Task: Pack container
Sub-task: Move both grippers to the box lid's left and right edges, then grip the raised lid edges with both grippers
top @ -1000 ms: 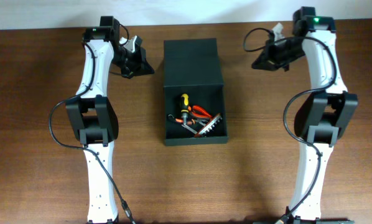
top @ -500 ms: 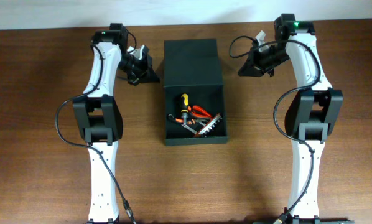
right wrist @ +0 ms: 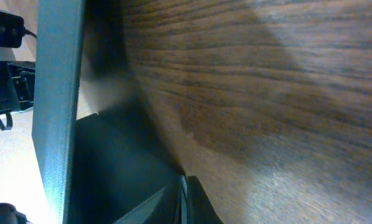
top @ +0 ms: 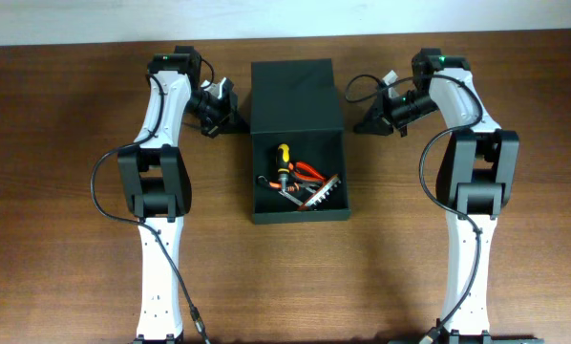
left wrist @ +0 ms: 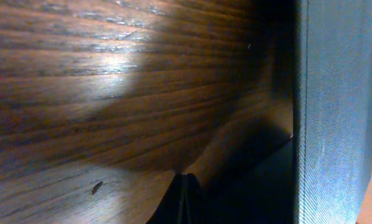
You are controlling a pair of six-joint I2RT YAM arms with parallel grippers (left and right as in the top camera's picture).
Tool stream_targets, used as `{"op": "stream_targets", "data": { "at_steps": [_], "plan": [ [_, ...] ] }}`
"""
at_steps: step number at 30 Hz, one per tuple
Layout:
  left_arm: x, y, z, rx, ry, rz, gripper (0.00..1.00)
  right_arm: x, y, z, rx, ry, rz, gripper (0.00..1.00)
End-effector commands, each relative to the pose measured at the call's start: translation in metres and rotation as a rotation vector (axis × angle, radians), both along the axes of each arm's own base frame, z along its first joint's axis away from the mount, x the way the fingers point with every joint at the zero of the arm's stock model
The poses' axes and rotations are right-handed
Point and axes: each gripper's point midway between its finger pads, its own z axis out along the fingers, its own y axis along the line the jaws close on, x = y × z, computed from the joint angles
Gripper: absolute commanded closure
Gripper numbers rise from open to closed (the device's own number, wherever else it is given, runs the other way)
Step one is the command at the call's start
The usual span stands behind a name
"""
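The container (top: pixel 295 96) is a dark box in the middle of the table, its flap lid folded back flat toward the far edge. Inside lie a yellow-handled screwdriver (top: pixel 283 158), red pliers (top: pixel 309 172) and a grey metal tool (top: pixel 322 194). My left gripper (top: pixel 238 124) is shut, low over the table beside the lid's left side. My right gripper (top: pixel 356 127) is shut beside the lid's right side. In the left wrist view the closed tips (left wrist: pixel 185 199) point along the box wall (left wrist: pixel 335 112). In the right wrist view the closed tips (right wrist: pixel 183 199) sit near the wall (right wrist: pixel 58 106).
Brown wooden table (top: pixel 66 210) all around the box. Both arm bases stand at the near edge, left (top: pixel 157 287) and right (top: pixel 462 287). A pale wall runs along the far edge.
Both grippers have swung inward from the far corners toward the sides of the folded-back lid. The box and tools have not moved.
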Motion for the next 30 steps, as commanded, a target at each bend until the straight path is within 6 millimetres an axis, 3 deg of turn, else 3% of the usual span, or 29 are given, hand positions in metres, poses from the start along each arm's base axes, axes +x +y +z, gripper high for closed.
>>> {"op": "stream_targets", "data": {
  "at_steps": [1, 12, 16, 30],
  "plan": [
    [0.001, -0.006, 0.002, -0.033, -0.003, -0.002, 0.98, 0.0, 0.008, 0.002, 0.057, 0.003, -0.001, 0.96],
    [-0.002, -0.018, 0.002, -0.033, -0.008, -0.027, 0.98, 0.018, 0.023, 0.009, 0.113, -0.053, -0.026, 0.96],
    [-0.002, -0.019, 0.002, -0.033, -0.008, -0.029, 0.98, 0.019, 0.024, -0.004, 0.019, -0.023, -0.045, 0.96],
    [-0.002, -0.021, 0.002, -0.032, -0.006, -0.03, 0.98, 0.017, 0.037, -0.013, -0.049, -0.023, -0.025, 0.96]
  ]
}}
